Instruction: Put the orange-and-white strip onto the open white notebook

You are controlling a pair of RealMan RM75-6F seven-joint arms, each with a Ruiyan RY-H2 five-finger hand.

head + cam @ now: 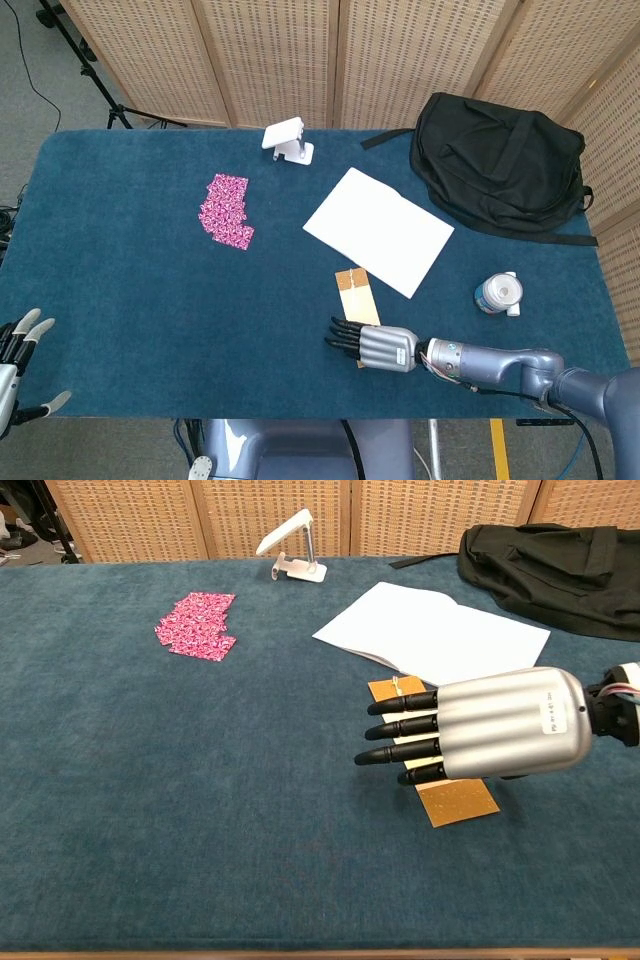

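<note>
Small white label on the back of the right hand [500,736], behind the fingers [400,727], its print too small to read, no other legible text
</note>
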